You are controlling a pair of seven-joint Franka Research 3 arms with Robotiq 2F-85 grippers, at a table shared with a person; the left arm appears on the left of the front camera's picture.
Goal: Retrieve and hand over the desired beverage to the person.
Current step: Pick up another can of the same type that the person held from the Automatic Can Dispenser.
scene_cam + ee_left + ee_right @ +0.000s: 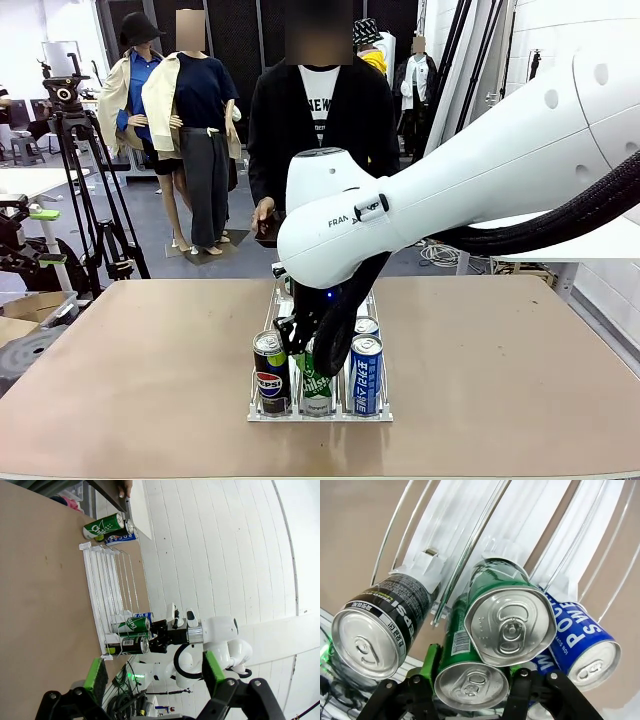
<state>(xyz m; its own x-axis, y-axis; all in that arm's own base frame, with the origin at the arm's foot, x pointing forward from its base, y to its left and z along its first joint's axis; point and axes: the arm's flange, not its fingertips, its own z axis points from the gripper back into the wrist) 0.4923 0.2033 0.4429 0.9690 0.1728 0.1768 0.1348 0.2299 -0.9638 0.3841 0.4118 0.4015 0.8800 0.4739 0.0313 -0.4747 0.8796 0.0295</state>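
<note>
The left tool (155,677) hangs with its jaws wide apart above the tabletop (150,350), holding nothing. At the tabletop's 6 o'clock edge, the right tool (470,680) is clamped on a green can (470,677) in the white rack (262,412), between a Pepsi can (269,372) and a blue can (366,375). The person (320,120) stands at 12 o'clock.

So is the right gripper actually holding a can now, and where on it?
Yes. The right gripper is shut on the front green can in the rack's middle lane, its green pads on opposite sides just below the can's top rim. The left gripper is open and holds nothing.
</note>
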